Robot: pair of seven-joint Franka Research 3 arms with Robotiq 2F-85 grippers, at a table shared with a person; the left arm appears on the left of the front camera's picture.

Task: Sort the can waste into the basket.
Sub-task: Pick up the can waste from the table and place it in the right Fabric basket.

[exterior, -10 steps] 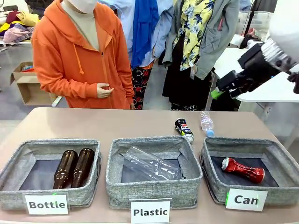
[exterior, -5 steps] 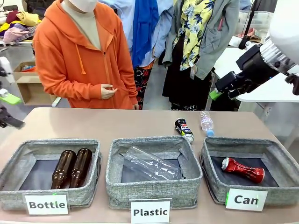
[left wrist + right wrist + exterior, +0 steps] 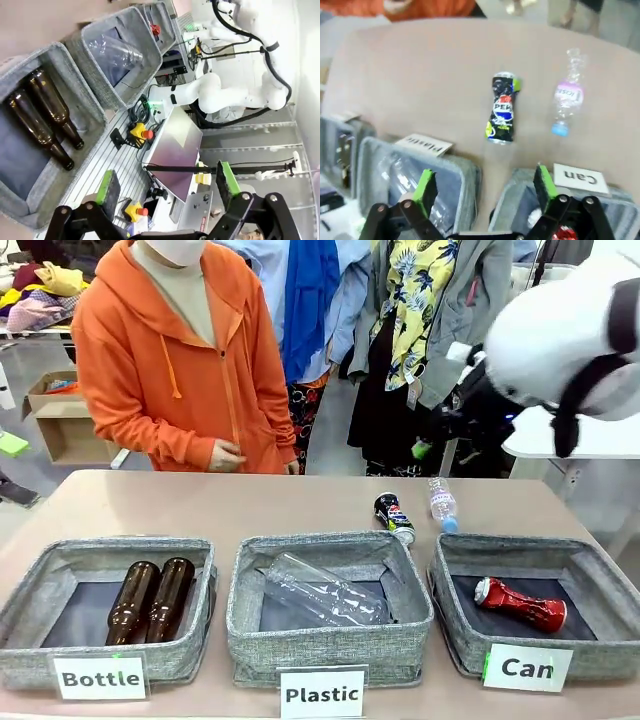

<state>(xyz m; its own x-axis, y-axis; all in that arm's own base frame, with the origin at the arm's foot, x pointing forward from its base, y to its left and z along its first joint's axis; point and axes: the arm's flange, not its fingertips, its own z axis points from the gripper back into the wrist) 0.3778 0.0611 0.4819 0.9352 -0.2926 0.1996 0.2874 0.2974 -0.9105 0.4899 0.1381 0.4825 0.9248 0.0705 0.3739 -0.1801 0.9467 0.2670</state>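
Beige table (image 3: 200,505) spans the front view. A person in an orange hoodie (image 3: 170,360) stands at the far edge, upper left. White right arm (image 3: 560,340) fills the upper right, raised above the table.

Three grey bins run along the bottom. The Bottle bin (image 3: 30,580) at left holds two brown bottles (image 3: 150,600). The Plastic bin (image 3: 250,570) in the middle holds a clear bottle (image 3: 325,590). The basket (image 3: 600,580) labelled "Can" is at lower right.

Right pincer (image 3: 485,185): green pads apart, nothing between, above the dark can. Left pincer (image 3: 167,185): pads apart, empty.

Red crushed can (image 3: 520,604) lies in the basket. Long axis roughly left-right, silver end to the left, right end slightly lower in frame.

Dark can (image 3: 395,518) lies on the table at the Plastic bin's far right corner. Long axis runs upper left to lower right in front view, near vertical in right wrist view.

Small clear bottle (image 3: 442,505), blue cap toward the basket, lies just right of the dark can.
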